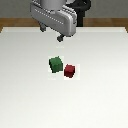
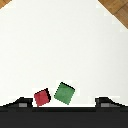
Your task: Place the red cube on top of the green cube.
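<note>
Small matte dark-red cube (image 2: 41, 97) and matte dark-green cube (image 2: 65, 93) rest side by side, nearly touching, below the spread jaws.

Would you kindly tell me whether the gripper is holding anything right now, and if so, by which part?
Nothing is held. The gripper hangs open above the table, apart from the red cube and the green cube, which both rest on the table.
</note>
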Tool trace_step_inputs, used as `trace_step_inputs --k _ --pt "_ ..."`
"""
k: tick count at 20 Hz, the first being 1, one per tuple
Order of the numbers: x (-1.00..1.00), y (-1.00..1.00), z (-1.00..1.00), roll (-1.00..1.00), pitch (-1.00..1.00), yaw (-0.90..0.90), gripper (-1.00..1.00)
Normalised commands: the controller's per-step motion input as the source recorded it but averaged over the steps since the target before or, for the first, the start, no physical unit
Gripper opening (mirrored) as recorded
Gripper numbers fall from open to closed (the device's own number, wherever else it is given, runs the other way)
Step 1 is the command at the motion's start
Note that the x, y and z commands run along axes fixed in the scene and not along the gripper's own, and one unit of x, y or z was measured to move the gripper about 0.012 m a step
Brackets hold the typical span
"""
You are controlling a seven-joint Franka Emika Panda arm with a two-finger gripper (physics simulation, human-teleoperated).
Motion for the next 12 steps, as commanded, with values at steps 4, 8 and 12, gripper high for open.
trace_step_inputs --k 4,8,12 --pt "0.00 0.00 0.00 0.00 0.00 -0.60 1.00" --pt "0.00 0.00 0.00 0.00 0.00 -0.64 1.00" --pt "0.00 0.00 0.00 0.00 0.00 -0.60 1.00"
